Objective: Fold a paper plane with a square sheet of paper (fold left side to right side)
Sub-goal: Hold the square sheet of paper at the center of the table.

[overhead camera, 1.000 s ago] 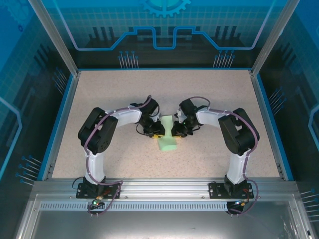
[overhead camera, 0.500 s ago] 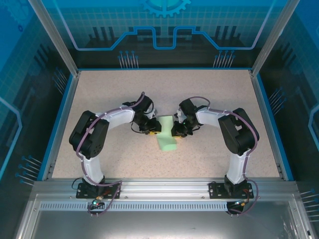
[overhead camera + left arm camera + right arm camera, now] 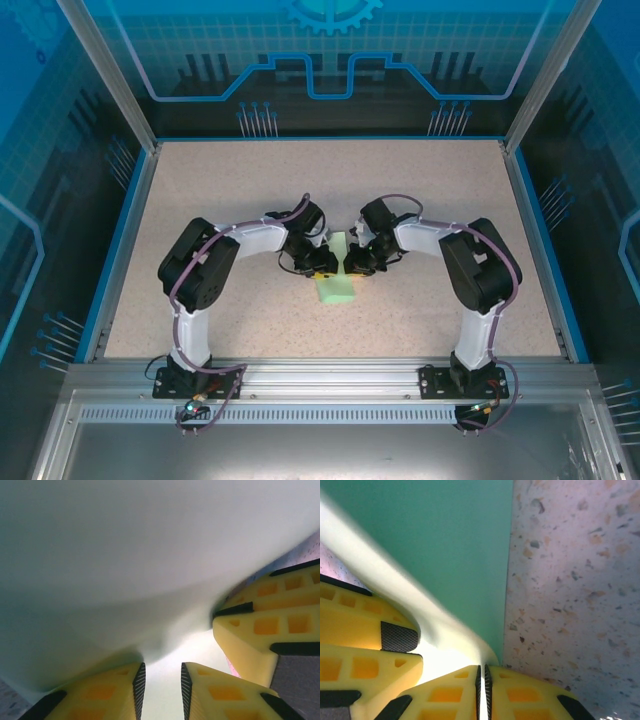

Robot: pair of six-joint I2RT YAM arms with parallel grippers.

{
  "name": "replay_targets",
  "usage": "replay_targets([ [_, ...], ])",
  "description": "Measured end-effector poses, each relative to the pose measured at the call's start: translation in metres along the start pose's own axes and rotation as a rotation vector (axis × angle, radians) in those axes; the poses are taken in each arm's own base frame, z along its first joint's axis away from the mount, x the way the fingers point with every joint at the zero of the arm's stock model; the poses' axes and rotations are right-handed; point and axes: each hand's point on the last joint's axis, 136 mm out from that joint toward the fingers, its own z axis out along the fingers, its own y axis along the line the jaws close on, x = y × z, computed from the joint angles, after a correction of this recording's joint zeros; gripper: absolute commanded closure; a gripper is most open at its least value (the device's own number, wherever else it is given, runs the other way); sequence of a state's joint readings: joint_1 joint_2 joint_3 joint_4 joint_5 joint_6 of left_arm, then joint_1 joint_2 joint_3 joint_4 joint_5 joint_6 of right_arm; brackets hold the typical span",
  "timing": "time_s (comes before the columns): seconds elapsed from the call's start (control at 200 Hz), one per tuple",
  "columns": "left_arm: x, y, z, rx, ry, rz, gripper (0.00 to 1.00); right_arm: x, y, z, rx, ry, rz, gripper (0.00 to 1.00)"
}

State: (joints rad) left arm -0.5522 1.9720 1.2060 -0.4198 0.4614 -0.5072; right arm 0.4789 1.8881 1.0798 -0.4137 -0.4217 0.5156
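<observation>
The square sheet of paper (image 3: 336, 288) lies mid-table as a narrow mint-green rectangle, not a paper plane in shape, with its upper layer bowed up. My right gripper (image 3: 350, 264) is shut on that raised layer's edge; in the right wrist view a thin pale strip of paper (image 3: 455, 540) runs between the pads of the right gripper (image 3: 482, 672). My left gripper (image 3: 322, 264) sits against the sheet's left side. In the left wrist view its jaws (image 3: 162, 672) stand slightly apart with the paper (image 3: 150, 555) arching over and behind them. Nothing is pinched there.
The speckled table (image 3: 250, 190) is bounded by a blue rim (image 3: 128, 240) and glass walls. Both arms meet at the centre with their fingertips close together; the right gripper's yellow fingers (image 3: 265, 625) show in the left wrist view.
The left arm shifted slightly to the left, away from the paper, then came back right against its left side. The right gripper kept its grip and its place.
</observation>
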Motion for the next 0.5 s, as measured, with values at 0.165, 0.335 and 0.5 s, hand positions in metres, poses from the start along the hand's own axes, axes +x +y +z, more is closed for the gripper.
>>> replay_targets([
  [0.165,0.001,0.001,0.001,0.007,-0.01,-0.003,0.71,-0.004,0.008,-0.008,-0.027,-0.035,-0.021,0.86],
  [0.335,0.001,0.001,0.001,0.011,-0.016,-0.004,0.71,-0.015,0.022,-0.018,-0.066,-0.087,-0.05,0.87],
  [0.5,0.001,0.001,0.001,0.01,-0.016,-0.006,0.71,-0.03,0.029,-0.013,-0.086,-0.093,-0.045,0.88],
])
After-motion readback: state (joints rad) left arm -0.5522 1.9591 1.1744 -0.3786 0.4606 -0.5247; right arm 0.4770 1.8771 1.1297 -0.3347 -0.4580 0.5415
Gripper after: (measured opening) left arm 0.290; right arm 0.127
